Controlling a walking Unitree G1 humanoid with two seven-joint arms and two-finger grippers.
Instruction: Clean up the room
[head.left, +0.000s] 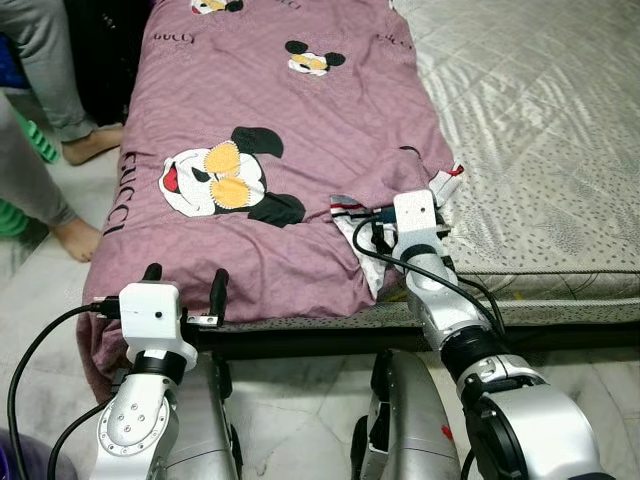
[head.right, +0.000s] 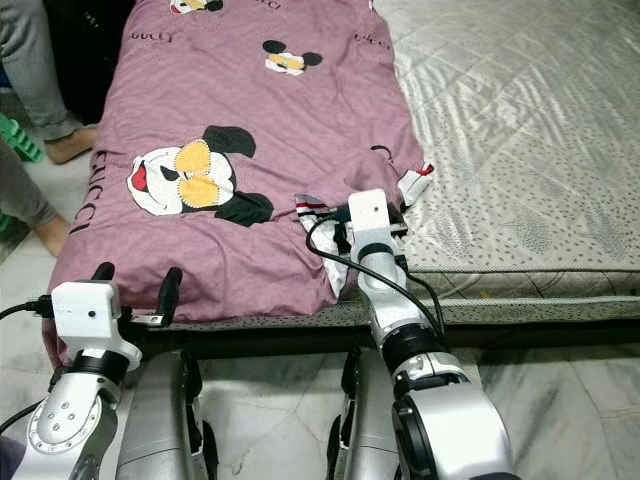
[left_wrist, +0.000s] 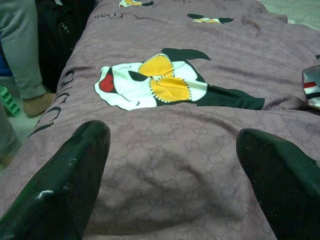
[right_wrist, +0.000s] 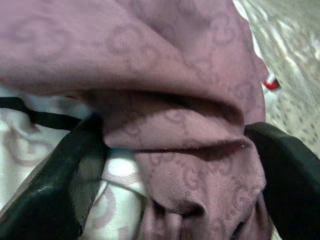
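A purple blanket (head.left: 270, 150) lies spread over the bed (head.left: 540, 130), its near edge hanging off the foot. The right gripper (right_wrist: 175, 165) is open around a bunched fold at the blanket's right corner. The left gripper (head.left: 183, 283) hovers with fingers spread wide and empty above the near edge.

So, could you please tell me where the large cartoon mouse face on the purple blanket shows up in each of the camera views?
Left eye view: the cartoon mouse face lies left of centre, above the left gripper.
Right eye view: it sits further left.
Left wrist view: upper centre, beyond the two black fingers.
Right wrist view: folds of the purple blanket between the fingers, no face.
Shared landmark: the blanket's black lettering.
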